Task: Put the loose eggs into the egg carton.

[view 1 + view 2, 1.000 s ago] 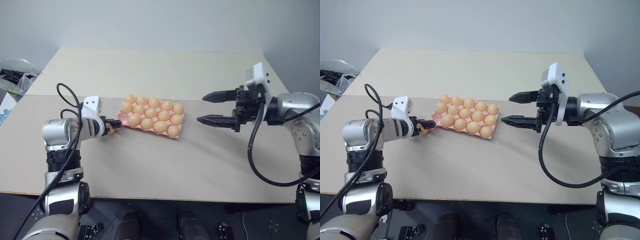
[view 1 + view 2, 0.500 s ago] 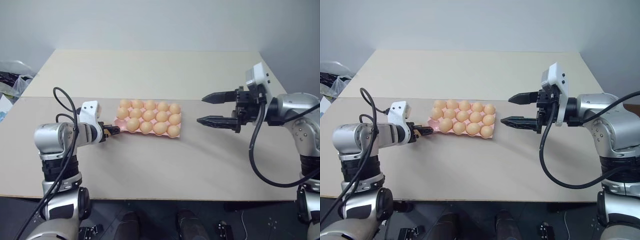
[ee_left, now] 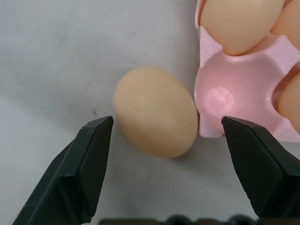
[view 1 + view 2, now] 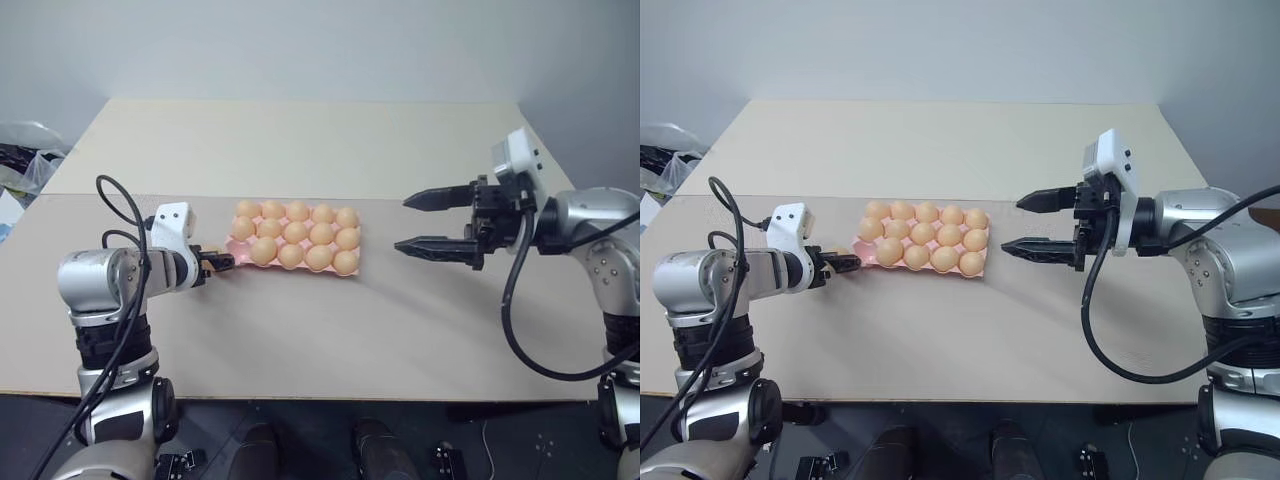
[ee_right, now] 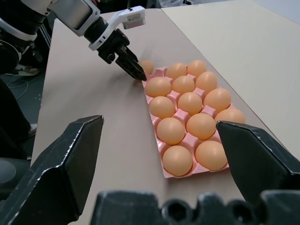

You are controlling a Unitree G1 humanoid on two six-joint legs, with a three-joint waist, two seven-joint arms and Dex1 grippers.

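Pale beige table [image 4: 300,340] under a plain grey wall; the pink egg carton [image 3: 243,70] lies flat near the middle of it, long side running left to right; three rows of five cups, fifteen in all; fourteen hold a tan-orange egg: five in the far row, five in the middle row, four in the near row; one cup, the empty cup [image 3: 213,96] at the near-left corner, shows bare pink.

One loose egg [image 3: 154,112] lies on the table just beside that corner, close against the carton's scalloped edge; whether it touches the edge I cannot tell.

Left gripper [image 4: 222,262] sits low at the carton's left end, its two black fingers spread apart on either side of the loose egg, with a gap between each fingertip and the shell; nothing is held.

Right gripper [image 4: 401,223] hangs above the table to the right of the carton, pointing left toward it, fingers wide apart and empty, well clear of the eggs.
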